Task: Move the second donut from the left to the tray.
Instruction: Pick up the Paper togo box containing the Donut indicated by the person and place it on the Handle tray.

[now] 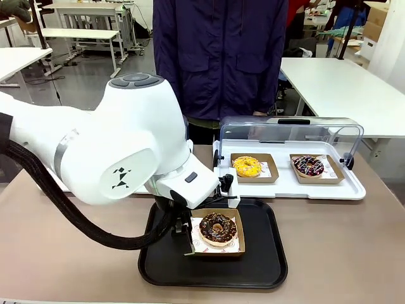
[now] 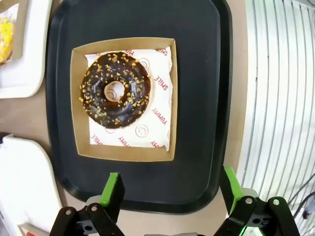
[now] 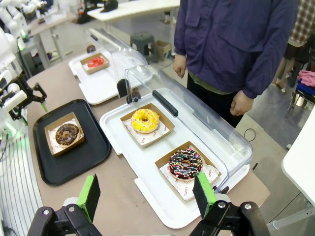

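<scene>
The dark chocolate-glazed donut [image 2: 115, 89] with light specks lies in its brown cardboard tray [image 2: 78, 103], which rests on the black tray [image 2: 197, 73]. My left gripper [image 2: 171, 173] hovers open over the black tray's left side, a little short of the cardboard tray, with nothing between its green pads. From the front, the same donut [image 1: 218, 228] sits on the black tray [image 1: 266, 253] just right of my left wrist. My right gripper [image 3: 145, 176] is open and empty, high above the table's right end. From there the donut [image 3: 67, 133] shows far off on the black tray [image 3: 88, 157].
A white tray [image 1: 291, 187] with its clear lid raised holds a yellow donut [image 1: 247, 166] and a sprinkled dark donut [image 1: 309, 166]. A second white tray carries a red-glazed donut [image 3: 96, 62]. A person in a dark jacket [image 1: 221, 57] stands at the far side.
</scene>
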{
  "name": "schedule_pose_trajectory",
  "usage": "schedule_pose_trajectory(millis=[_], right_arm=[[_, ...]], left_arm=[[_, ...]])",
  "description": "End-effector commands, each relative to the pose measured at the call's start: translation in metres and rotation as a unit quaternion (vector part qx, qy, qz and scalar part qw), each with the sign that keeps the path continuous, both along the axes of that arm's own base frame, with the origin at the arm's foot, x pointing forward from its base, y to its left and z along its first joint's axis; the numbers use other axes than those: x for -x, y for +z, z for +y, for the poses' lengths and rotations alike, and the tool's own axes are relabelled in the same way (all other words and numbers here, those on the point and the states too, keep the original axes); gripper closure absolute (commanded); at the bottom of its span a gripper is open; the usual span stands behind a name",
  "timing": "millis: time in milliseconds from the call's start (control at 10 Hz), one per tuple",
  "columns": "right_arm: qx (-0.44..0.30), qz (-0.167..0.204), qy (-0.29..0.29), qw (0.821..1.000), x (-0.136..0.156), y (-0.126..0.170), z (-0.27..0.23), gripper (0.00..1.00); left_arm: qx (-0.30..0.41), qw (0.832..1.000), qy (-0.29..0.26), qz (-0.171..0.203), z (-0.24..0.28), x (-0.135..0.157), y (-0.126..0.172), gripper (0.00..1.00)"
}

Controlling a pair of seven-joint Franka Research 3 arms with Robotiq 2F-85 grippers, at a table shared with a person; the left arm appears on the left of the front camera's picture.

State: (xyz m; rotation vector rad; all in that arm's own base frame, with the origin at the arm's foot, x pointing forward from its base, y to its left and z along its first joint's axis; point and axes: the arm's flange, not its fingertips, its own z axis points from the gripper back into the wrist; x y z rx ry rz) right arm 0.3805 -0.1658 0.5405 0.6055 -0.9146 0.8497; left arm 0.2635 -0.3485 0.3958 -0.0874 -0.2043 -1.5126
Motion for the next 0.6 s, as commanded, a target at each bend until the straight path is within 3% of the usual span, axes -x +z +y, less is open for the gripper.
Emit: schedule_pose_trajectory(millis=[0,500], right_arm=[[0.002,-0.013,0.007,1.0,-0.0014,0.0009,-0.0005,0.0],[0.002,-0.013,0.007,1.0,-0.0014,0.0009,-0.0005,0.0]], left_arm=[[0.003,1.0,-0.002,-0.004,-0.0026,0.0002,-0.005,0.0],[0.003,1.0,-0.002,-0.004,-0.0026,0.0002,-0.005,0.0]])
